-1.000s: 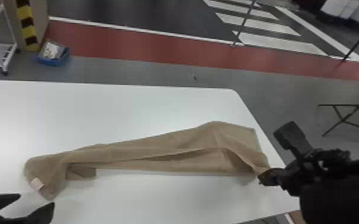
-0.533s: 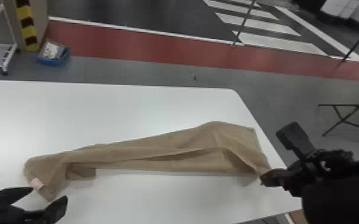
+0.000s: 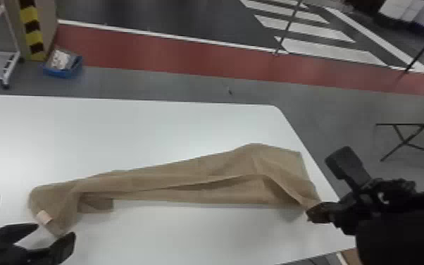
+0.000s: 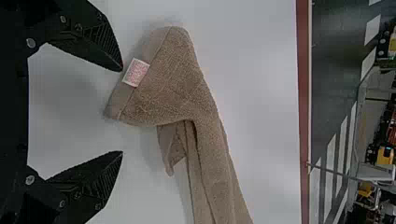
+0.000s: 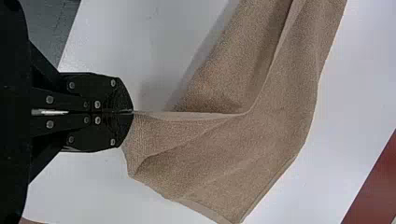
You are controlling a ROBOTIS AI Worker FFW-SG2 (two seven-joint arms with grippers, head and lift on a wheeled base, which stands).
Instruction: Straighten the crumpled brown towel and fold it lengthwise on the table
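A: Where do the edges lie from the right gripper?

B: The right-hand edge of the white table slants just beside it, and its arm comes in across that edge. The far edge is well beyond both grippers, with tabletop between it and the towel.

A: And around the left gripper?

B: Tabletop shows between its fingers and past their tips. Grey floor lies beyond the far edge, with a blue box on it.

A: How wide are the fingers?

B: The left ones stand well apart, the towel's end just ahead of their tips. I can't tell whether one brushes it. The right ones are pressed together, gripping a corner of the towel.

A: So the towel runs from one to the other?

B: Yes, lying on the table, narrow near the left gripper and broader by the right, with a long crease between.

A: Any label?

B: A small pale tag with reddish print, sewn at the hem close to one left fingertip.
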